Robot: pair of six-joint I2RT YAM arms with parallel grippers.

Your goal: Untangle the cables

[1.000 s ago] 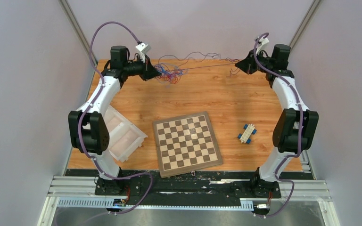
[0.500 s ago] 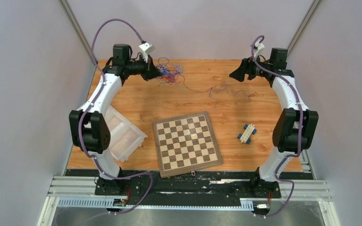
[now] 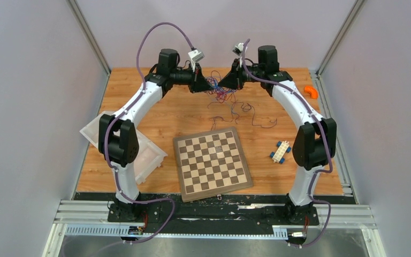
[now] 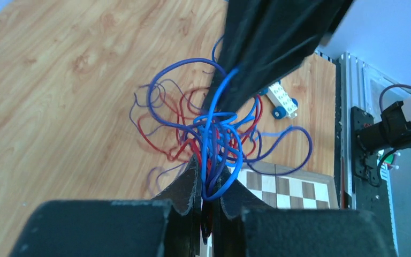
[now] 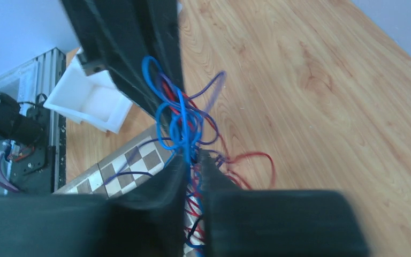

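Left gripper: clenched on the cables, with strands pinched between its jaws.
Right gripper: jaws narrowly apart, strands running between them; cannot tell whether it grips.
Cables: red, blue and purple knot hanging between both grippers, beyond the chessboard's far edge; loose ends trail toward that edge.

Robot lab: panelled cell, aluminium rails

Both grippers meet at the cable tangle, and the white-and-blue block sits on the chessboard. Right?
The top view shows the white-and-blue block lying on the table right of the chessboard, not touching it. The left gripper and right gripper meet at the cable tangle.
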